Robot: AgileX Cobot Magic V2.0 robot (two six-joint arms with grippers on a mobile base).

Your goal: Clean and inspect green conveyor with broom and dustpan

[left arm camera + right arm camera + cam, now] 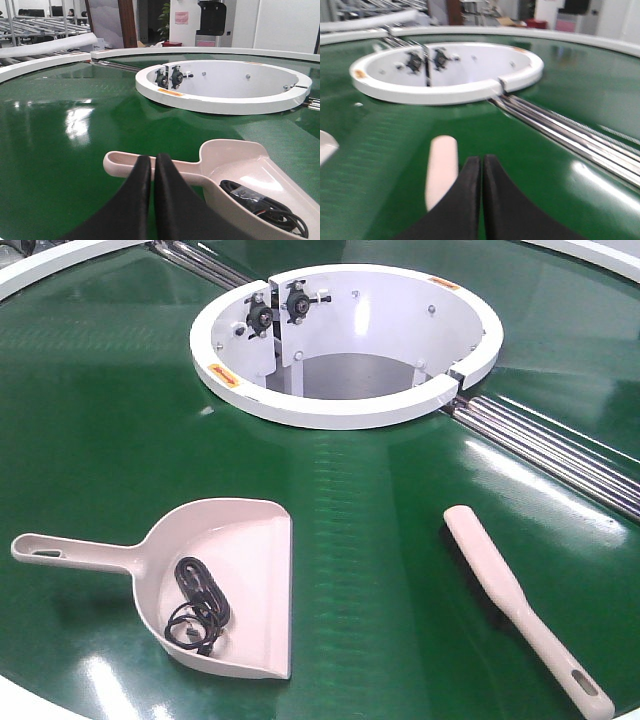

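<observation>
The green conveyor (360,500) fills the front view, with its white ring hub (345,345) at the back. The beige dustpan (235,585) lies at front left, handle pointing left, holding a black coiled cable (200,605). At front right lies the beige broom (520,605), handle toward the near edge. Neither gripper shows in the front view. In the left wrist view my left gripper (152,159) is shut and empty, just short of the dustpan's handle (120,164). My right gripper (482,159) is shut and empty high above the table, well short of the broom's tip (441,167).
Steel roller seams (560,445) run from the hub to the right, and others (200,262) run off at the back left. The conveyor's white outer rim (45,61) curves along the far side. Racks and room clutter stand beyond it.
</observation>
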